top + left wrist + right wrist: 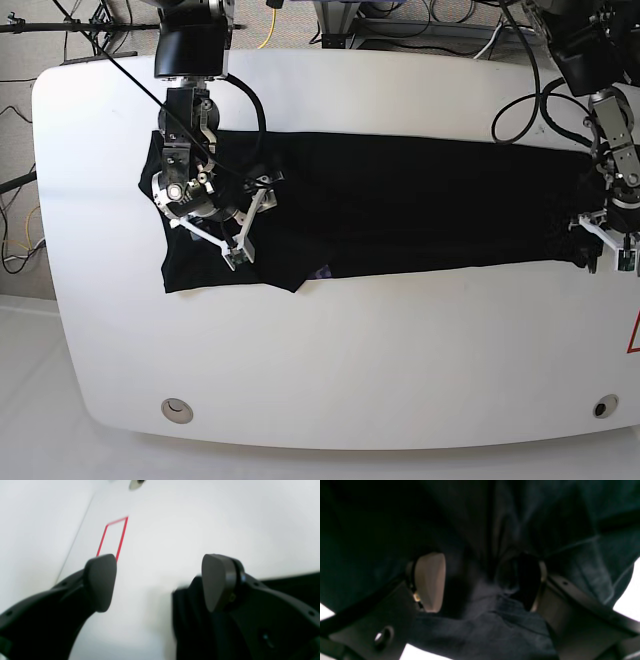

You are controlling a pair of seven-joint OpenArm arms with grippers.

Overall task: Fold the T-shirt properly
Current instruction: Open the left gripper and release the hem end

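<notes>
- The shirt (400, 205) lies across the desk (350, 350) as a long dark band, already narrowed lengthwise by the look of it – one end is bunched under the right arm, the other reaches the left arm at the far edge.
- Your right gripper (480, 582) sits low over the bunched end. Its fingers (430, 580) are spread, with rumpled cloth lying between them, and I would not call that a hold. The placement suggests you are lining up to take this end for the next fold.
- Your left gripper (157, 582) hangs at the opposite end with fingers (101, 580) spread wide. One pad is over bare desk and the other is right at the shirt's edge, so it straddles the hem – a sensible stance for a pinch, though nothing is pinched yet.
- The two arms stand well apart, one at each end, which fits lifting both ends together.
- A red taped outline (112, 536) marks the desk beyond the left fingers. I cannot tell what it is for.
- There are no containers in view, only two round ports (176, 407) near the desk's front edge.
</notes>
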